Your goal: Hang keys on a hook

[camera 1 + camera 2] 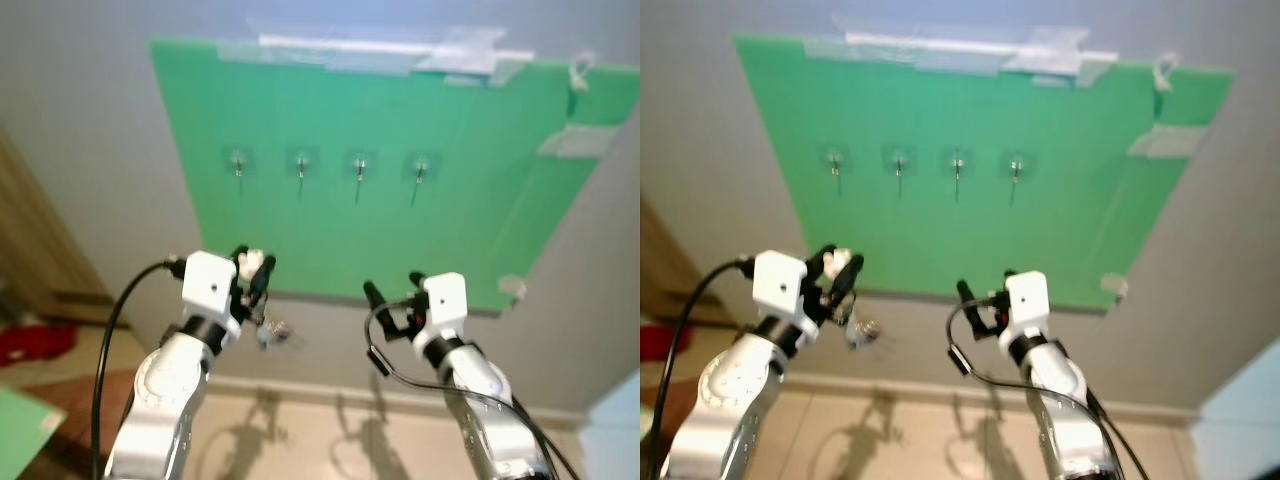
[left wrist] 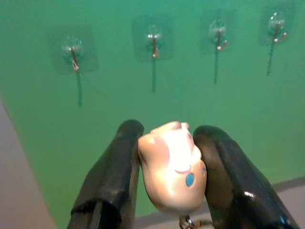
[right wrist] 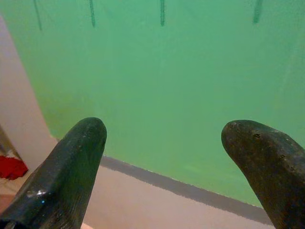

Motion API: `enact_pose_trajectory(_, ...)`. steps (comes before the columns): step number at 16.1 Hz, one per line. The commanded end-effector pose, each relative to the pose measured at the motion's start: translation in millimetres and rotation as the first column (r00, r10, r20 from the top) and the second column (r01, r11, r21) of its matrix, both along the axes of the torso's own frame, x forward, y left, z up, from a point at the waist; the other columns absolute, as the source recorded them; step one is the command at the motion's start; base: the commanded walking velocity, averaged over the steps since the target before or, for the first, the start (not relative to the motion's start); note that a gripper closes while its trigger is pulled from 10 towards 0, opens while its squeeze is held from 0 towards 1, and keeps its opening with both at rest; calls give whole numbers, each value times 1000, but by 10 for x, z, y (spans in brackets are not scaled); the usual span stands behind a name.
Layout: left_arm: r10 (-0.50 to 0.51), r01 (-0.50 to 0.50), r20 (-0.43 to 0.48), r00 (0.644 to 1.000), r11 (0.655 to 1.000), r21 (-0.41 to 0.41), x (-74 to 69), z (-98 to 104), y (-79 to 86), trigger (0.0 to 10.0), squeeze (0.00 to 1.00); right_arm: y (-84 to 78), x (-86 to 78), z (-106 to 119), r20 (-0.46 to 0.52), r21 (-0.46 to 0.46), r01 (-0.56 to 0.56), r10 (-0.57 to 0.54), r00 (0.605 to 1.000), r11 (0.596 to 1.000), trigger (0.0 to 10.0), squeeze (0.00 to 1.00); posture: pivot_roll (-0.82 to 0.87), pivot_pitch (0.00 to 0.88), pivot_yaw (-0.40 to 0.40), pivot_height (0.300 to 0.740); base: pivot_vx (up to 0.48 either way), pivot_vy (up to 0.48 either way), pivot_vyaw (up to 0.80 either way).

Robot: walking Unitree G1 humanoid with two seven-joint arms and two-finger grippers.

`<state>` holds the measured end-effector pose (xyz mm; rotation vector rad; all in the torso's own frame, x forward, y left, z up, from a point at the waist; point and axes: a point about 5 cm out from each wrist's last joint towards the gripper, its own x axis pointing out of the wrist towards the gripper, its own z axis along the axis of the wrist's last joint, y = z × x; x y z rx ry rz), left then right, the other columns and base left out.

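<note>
A green board (image 1: 400,130) is taped to the wall, with several clear stick-on hooks (image 1: 300,162) in a row across it. My left gripper (image 1: 254,263) is raised below the leftmost hooks and is shut on a pale pink keychain figure (image 2: 172,164); the keys (image 1: 272,331) dangle under it. The hooks (image 2: 153,40) lie ahead of and above the held figure. My right gripper (image 1: 392,284) is raised near the board's lower edge, open, with nothing between its fingers (image 3: 71,167).
Grey wall surrounds the board, with a skirting strip and tiled floor (image 1: 300,430) below. Something red (image 1: 35,343) lies on the floor at the far left beside a wooden frame (image 1: 45,240). A pale blue surface (image 1: 612,430) stands at the lower right.
</note>
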<state>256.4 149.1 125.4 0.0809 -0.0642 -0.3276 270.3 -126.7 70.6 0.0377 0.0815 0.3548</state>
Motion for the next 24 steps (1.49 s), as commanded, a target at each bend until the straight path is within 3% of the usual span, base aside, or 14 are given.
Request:
enact_pose_trajectory(1, 21, -21, 2, 1000, 1000, 5, 12, 28, 35, 0, 0, -1, -3, 28, 9, -13, 1, -1, 1000, 1000, 10000, 0, -21, 0, 40, 740, 0, -458, 0)
enact_pose_trajectory(6, 32, -32, -3, 999, 999, 10, 27, 27, 34, 0, 0, -16, -22, 35, 13, -28, 5, -5, 1000, 1000, 10000, 0, -26, 0, 39, 740, 0, -438, 385)
enact_pose_trajectory(12, 100, -101, 11, 995, 994, 51, 206, 108, 157, 0, 0, -26, -35, 22, 2, -18, 10, -10, 1000, 1000, 10000, 0, -20, 0, 36, 740, 93, -129, 131)
enact_pose_trajectory(17, 122, -130, 64, 990, 983, 131, 677, 341, 175, 0, 0, -6, -10, 23, 3, -23, -5, 5, 1000, 1000, 10000, 0, -28, 0, 27, 740, 0, 0, 0)
enact_pose_trajectory(21, 151, -161, 106, 983, 983, 89, 916, 549, 192, 0, 0, -18, 14, 40, 10, -27, 7, -6, 1000, 1000, 10000, 0, -52, 0, 35, 740, 0, 0, 0)
enact_pose_trajectory(24, 162, -180, 148, 976, 977, 112, 1183, 804, 211, 0, 0, -31, -14, 26, 8, -30, 18, -18, 1000, 999, 10000, 0, -73, 0, 49, 740, 0, 0, 0)
